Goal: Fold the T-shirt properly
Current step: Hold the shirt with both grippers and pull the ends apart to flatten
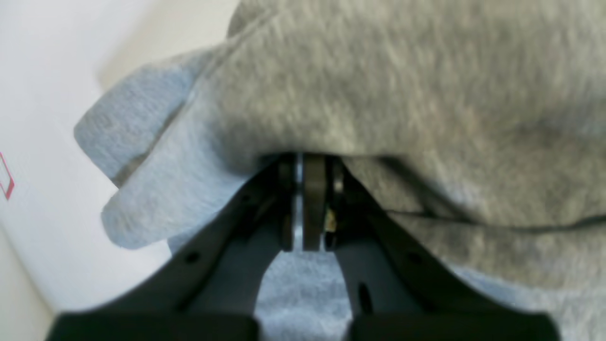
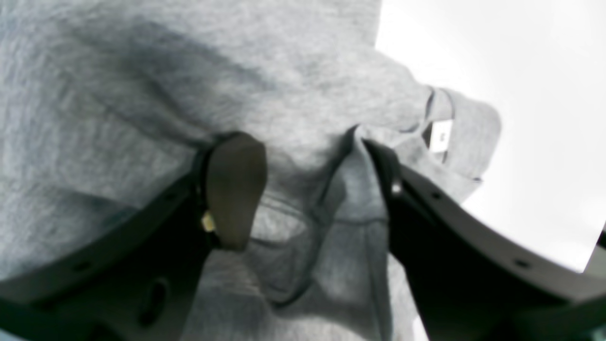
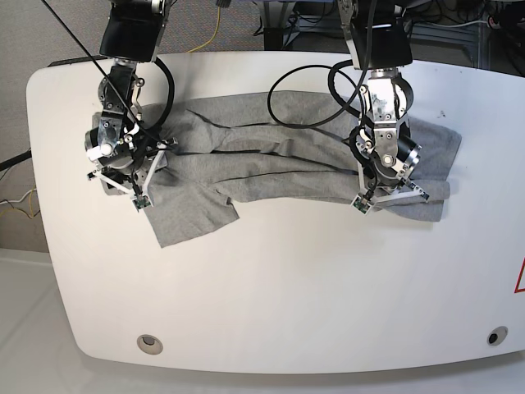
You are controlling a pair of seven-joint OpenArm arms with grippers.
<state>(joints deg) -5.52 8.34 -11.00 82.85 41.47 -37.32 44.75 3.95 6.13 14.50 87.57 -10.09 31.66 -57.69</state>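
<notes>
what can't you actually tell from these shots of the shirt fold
- Base view: both end effector tips are hidden under their own wrists, so no grip shows there.
- Base view: the T-shirt is bunched; sleeves and hem cannot be told apart.
- Left wrist view: cloth drapes over the shut left end effector, hiding how many layers it pinches.
- Right wrist view: whether the right end effector is pressing the cloth is unclear.
- Right wrist view: the small label is too blurred to read.
</notes>
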